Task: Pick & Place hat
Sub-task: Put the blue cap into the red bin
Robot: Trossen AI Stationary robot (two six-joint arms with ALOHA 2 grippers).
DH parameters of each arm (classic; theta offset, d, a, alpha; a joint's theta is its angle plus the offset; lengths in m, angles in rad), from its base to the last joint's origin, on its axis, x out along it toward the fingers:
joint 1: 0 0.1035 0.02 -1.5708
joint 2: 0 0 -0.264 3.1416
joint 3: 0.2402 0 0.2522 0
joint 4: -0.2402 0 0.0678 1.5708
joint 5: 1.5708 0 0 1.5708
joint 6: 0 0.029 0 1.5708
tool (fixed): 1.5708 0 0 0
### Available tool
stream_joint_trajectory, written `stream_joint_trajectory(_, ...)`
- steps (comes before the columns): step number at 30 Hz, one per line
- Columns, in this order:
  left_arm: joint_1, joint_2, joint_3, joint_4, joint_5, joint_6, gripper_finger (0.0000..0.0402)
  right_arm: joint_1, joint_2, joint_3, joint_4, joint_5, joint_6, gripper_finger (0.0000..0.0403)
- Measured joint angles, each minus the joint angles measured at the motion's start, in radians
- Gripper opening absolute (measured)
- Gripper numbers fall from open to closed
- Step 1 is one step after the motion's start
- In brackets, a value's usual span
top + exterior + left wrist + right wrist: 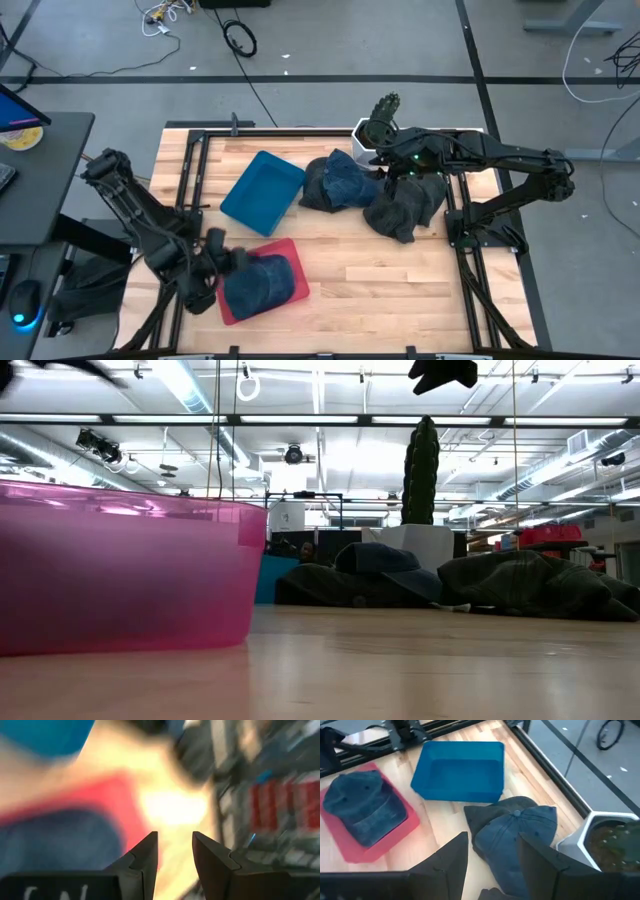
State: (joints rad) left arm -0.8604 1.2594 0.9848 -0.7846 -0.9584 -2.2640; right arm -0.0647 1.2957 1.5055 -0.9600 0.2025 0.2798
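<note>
Hovering open and empty over the worktop's (380, 280) far edge, the right pincer (492, 852) is facing the denim hat (517, 837) just ahead; the left pincer (174, 852) is on the move, open.

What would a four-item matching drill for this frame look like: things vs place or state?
Things:
1. red bin
2. blue bin
3. left gripper
4. right gripper

Place or state:
A. empty, tilted, mid-table
B. holds one denim hat
C. open, over the pile of hats at the far side
D. open, at the red bin's edge

Pairs: 1-B, 2-A, 3-D, 4-C
</note>
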Motion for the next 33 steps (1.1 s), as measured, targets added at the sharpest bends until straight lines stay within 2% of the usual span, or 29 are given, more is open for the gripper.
stream_joint_trajectory(3,0.074,0.000,0.000,0.002,-0.145,0.040,0.0126,0.000,0.000,0.000,-0.002,0.000,0.000,0.0170)
stream_joint_trajectory(8,0.240,0.000,0.000,0.057,-0.141,0.167,0.0126,0.000,0.000,0.000,-0.062,0.000,0.060,0.0170)
stream_joint_trajectory(10,0.312,0.000,0.000,0.133,-0.092,0.266,0.0127,0.000,0.000,0.000,-0.100,-0.001,0.087,0.0170)
stream_joint_trajectory(16,0.536,0.001,0.000,0.486,0.193,0.740,0.0136,0.000,0.000,0.000,-0.200,-0.012,0.148,0.0167)
stream_joint_trajectory(19,0.623,0.001,0.000,0.644,0.289,0.917,0.0139,0.001,-0.004,0.000,-0.248,-0.012,0.184,0.0161)
stream_joint_trajectory(24,0.726,0.001,0.000,0.831,0.416,1.055,0.0140,0.038,-0.036,0.000,-0.293,-0.011,0.280,0.0139)
stream_joint_trajectory(28,0.777,0.001,-0.001,0.938,0.527,1.136,0.0140,0.095,-0.069,0.000,-0.260,0.033,0.340,0.0103)
stream_joint_trajectory(33,0.801,0.001,-0.001,1.018,0.569,1.202,0.0140,0.118,-0.059,0.000,-0.243,0.109,0.348,0.0053)
